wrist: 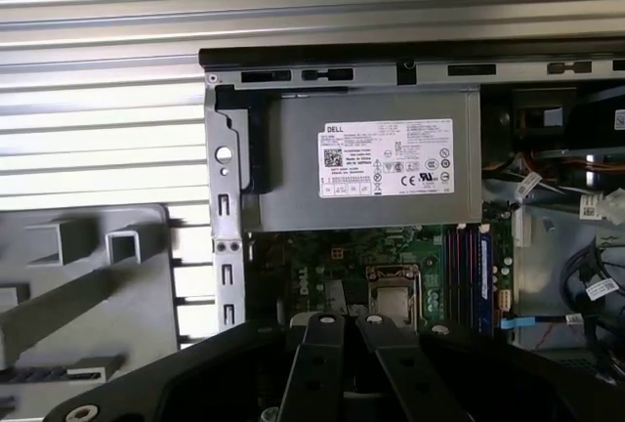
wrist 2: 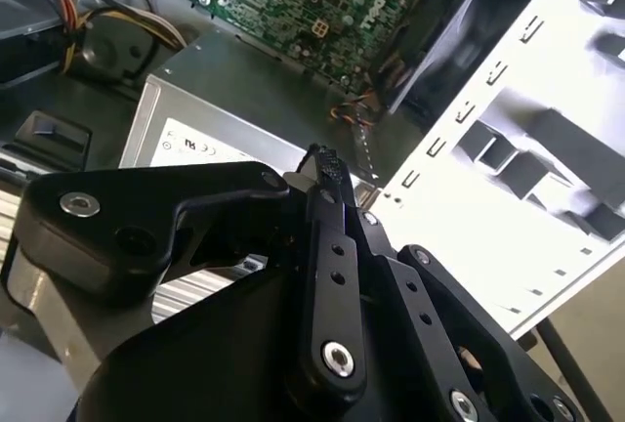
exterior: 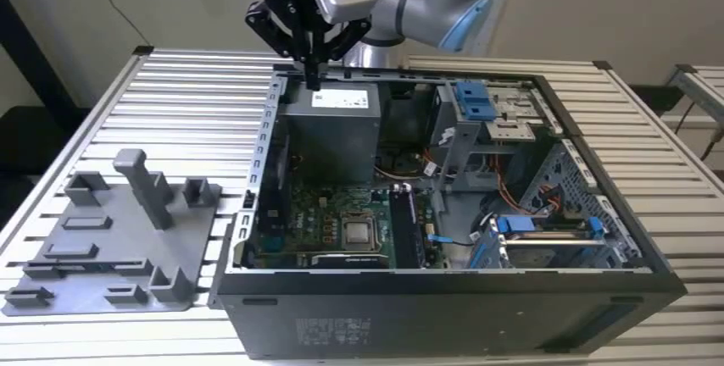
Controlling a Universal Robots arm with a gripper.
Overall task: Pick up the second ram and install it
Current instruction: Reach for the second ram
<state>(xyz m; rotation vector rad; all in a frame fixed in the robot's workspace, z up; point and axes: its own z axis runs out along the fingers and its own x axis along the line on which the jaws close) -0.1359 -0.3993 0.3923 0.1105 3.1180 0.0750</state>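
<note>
Black fingers (wrist 2: 327,173) pressed together above the power supply (exterior: 331,133); first wrist view shows its label (wrist: 386,158); slatted metal counter (exterior: 192,103).

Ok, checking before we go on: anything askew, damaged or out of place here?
Nothing stands out: the case lies flat and open, the holder sits flat beside it, and the gripper hangs above the power supply.

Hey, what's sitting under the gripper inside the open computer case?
The grey power supply with its white label lies under the gripper. Beside it the green motherboard shows. Whatever lies beneath the power supply is covered by it.
</note>
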